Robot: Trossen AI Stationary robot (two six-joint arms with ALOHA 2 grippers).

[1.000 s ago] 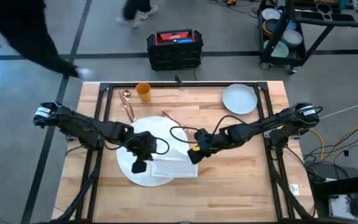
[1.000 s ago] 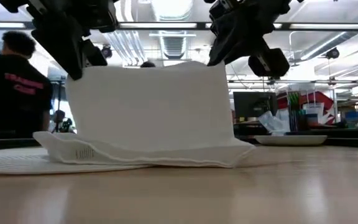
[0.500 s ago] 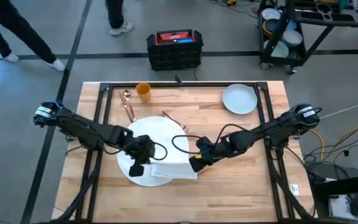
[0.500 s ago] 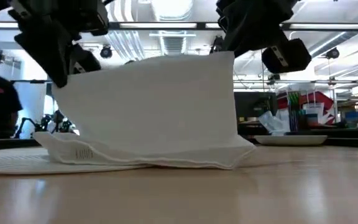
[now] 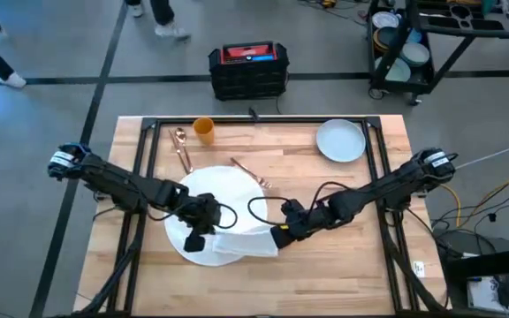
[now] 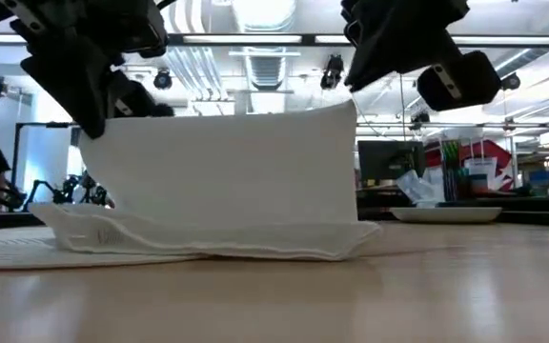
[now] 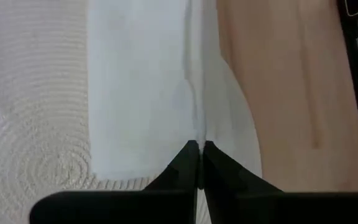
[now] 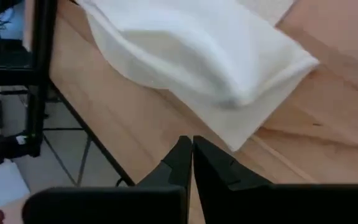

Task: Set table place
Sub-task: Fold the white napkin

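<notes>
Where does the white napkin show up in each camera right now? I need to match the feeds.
High view: the napkin lies low of centre, between the two grippers, overlapping the round white mat.
Low view: napkin fills the middle, one fold raised upright.
Left wrist view: napkin runs up the centre from the left gripper.
Right wrist view: napkin across the top.
Shared landmark: the mat.

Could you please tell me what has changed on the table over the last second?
Both grippers, the left gripper and right gripper, have barely moved, and the lifted edge of the white cloth napkin is still upright, not yet folded over. The round white mat, pale plate, orange cup and copper cutlery stayed put.
</notes>
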